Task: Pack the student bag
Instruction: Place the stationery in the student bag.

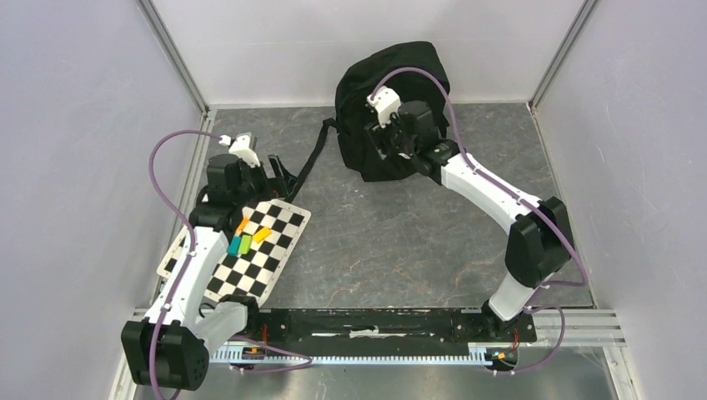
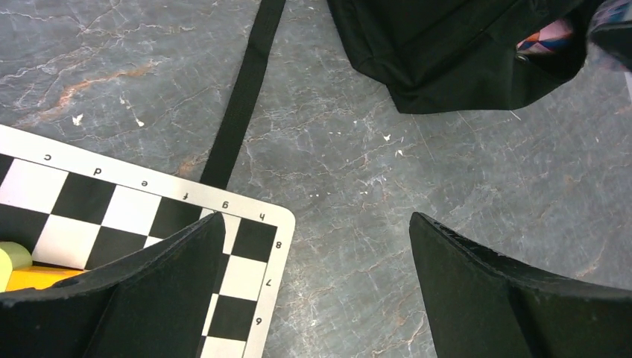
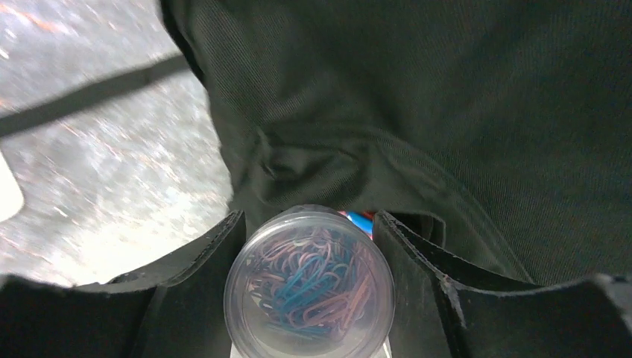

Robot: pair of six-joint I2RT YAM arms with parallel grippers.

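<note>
The student bag [image 1: 363, 87] is a large black backpack lying at the back of the table; its fabric fills the right wrist view [image 3: 417, 112]. My right gripper [image 1: 393, 140] is over its front, shut on a clear round tub of coloured paper clips [image 3: 309, 287] that sits between both fingers [image 3: 309, 224]. Just beyond the tub, a slit in the bag shows something blue and red. My left gripper [image 1: 250, 171] hovers open over bare table [image 2: 317, 220], with nothing between its fingers. The bag's lower edge [image 2: 447, 52] shows at the top of the left wrist view.
A black-and-white chessboard mat [image 1: 258, 250] lies at the left with several coloured blocks [image 1: 246, 237] on it; its corner [image 2: 257, 231] lies under my left gripper. A black shoulder strap [image 1: 313, 158] runs from the bag to the board [image 2: 242, 97]. Walls enclose the grey table.
</note>
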